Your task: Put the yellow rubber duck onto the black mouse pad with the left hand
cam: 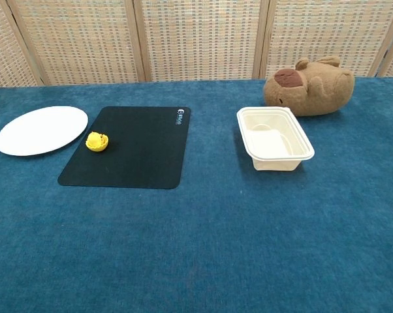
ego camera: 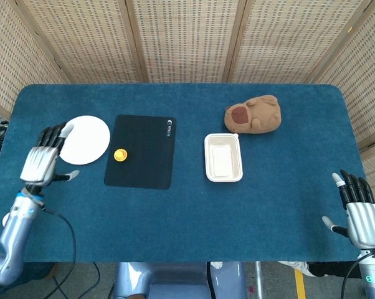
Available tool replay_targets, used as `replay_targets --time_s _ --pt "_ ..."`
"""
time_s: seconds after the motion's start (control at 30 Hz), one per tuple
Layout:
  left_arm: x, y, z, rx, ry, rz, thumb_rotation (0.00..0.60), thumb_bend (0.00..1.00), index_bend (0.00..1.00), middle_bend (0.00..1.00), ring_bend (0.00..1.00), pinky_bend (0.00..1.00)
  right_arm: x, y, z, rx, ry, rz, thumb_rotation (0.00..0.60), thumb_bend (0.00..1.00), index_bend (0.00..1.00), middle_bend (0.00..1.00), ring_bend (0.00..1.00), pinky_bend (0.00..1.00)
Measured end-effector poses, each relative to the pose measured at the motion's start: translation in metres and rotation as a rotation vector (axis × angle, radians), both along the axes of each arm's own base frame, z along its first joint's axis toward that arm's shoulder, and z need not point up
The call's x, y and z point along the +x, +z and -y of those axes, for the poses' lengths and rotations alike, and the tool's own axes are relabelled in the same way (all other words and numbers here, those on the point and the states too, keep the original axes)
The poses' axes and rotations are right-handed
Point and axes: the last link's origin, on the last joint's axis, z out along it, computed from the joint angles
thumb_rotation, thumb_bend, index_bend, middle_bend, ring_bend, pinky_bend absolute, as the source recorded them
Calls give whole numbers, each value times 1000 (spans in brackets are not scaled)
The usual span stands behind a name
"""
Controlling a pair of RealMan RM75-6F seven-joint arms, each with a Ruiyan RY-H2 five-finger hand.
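Both hands, left hand (ego camera: pixel 43 163) and right hand (ego camera: pixel 359 210), spread empty in head view only; yellow rubber duck (cam: pixel 96 141) sits on black mouse pad (cam: pixel 138 153).

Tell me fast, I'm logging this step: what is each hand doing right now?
Left hand: open, holding nothing, away from the yellow rubber duck.
Right hand: open, holding nothing.
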Motion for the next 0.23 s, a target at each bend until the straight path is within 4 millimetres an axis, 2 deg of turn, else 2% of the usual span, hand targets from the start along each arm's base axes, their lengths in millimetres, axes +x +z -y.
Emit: replay_targets --time_s 0.13,0.2,0.23 --pt "-31 11 60 21 94 -5 600 49 0 0 0 0 -1 0 1 7 -1 3 600 0 0 0 0 0" --pt "-38 11 81 11 113 -12 600 48 0 0 0 0 -1 0 1 7 1 6 600 0 0 0 0 0" --pt "-38 11 84 8 109 -14 600 49 0 0 0 0 -1 0 1 7 2 7 600 0 0 0 0 0"
